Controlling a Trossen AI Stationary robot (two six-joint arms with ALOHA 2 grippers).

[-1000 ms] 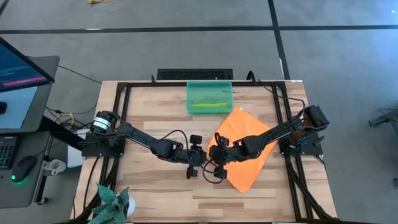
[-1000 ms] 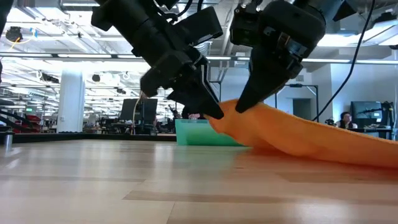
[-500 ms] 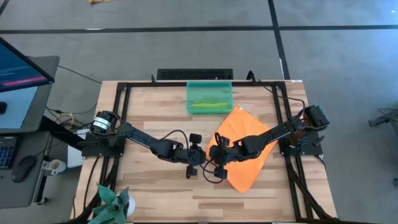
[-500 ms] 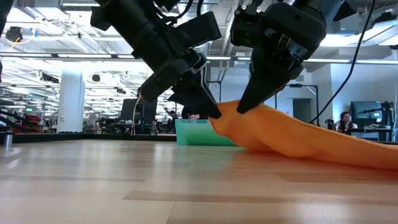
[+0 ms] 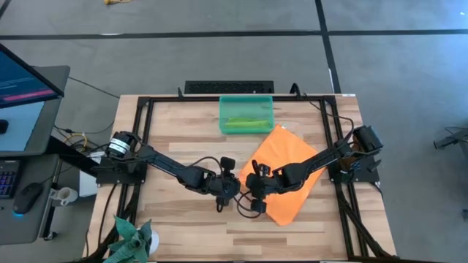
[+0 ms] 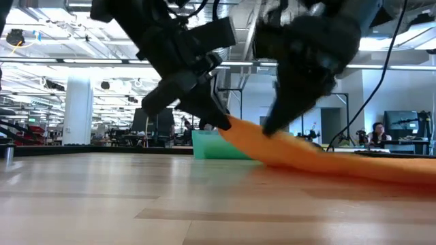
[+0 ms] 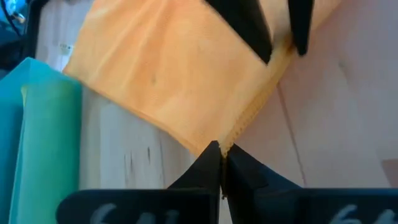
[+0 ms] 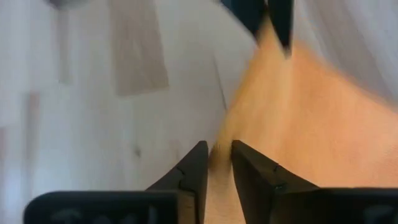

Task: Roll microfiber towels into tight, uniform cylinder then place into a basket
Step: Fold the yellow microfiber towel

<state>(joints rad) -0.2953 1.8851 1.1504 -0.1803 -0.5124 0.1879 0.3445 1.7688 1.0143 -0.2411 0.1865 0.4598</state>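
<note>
The orange towel [image 5: 289,164] lies spread as a diamond on the table's right half. Its left corner is raised off the wood, and my left gripper [image 5: 240,188] is shut on that corner. My right gripper [image 5: 254,196] is just beside it. It is open, its fingers standing on either side of the towel's near-left edge [image 8: 217,149]. Whether they touch the edge does not show. The teal basket [image 5: 246,101] stands at the far middle, with the lime green towel [image 5: 245,124] lying inside it. My left gripper pinches the orange towel's left corner [image 7: 214,142] between its two fingertips. The fingers slant down from the table's left. The corner [image 6: 228,124] is lifted clear of the table, and the cloth slopes down from it to lie flat on the wood toward the right.
A dark spiky plant-like thing [image 5: 131,237] sits at the near left corner. A black frame [image 5: 139,117] borders the tabletop. Bare wood lies on the table's left half and along its near edge. A person [image 6: 378,133] sits far behind the table.
My left gripper has shut on the towel's left corner and turned a little. My right gripper has opened and let the cloth go. The raised hump of towel under it has sunk toward the table, while the corner in my left gripper stays up.
</note>
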